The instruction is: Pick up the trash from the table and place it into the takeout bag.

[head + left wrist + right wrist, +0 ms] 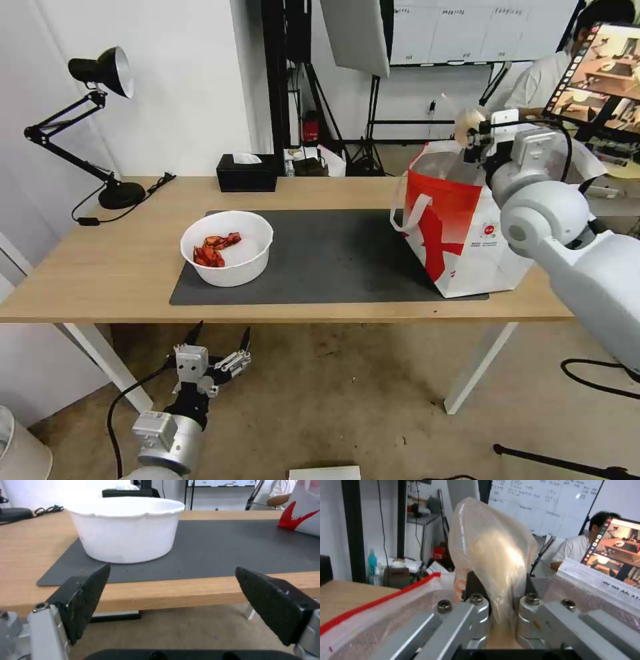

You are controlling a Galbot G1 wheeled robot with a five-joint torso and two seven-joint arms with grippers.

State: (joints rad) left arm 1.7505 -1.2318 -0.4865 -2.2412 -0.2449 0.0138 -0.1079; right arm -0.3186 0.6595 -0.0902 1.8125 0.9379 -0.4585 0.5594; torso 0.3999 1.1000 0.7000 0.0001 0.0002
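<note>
The right gripper (475, 137) is held above the open top of the takeout bag (460, 227), which stands at the right end of the dark mat (333, 253) on the table (100, 267). Its jaws are clamped on the small crumpled bag (493, 552) of translucent beige plastic; in the right wrist view the pouch bulges out beyond the fingertips, and the pinched neck is squeezed between them. The foil lining and the red rim of the takeout bag are seen directly around and below the gripper, so the pouch is judged to lie over the mouth of the bag — not yet down inside it.

The relation that governs the release is vertical: the opening lies straight beneath the held pouch. The long axis of the pouch runs outward along the line of the fingers.

The left gripper (220, 343) is parked below the near edge of the table, jaws spread wide and holding nothing. The white bowl (227, 247) with red shellfish scraps sits on the left part of the mat, just beyond that edge and directly ahead of the left gripper. The left arm is therefore the nearer one to the bowl.
</note>
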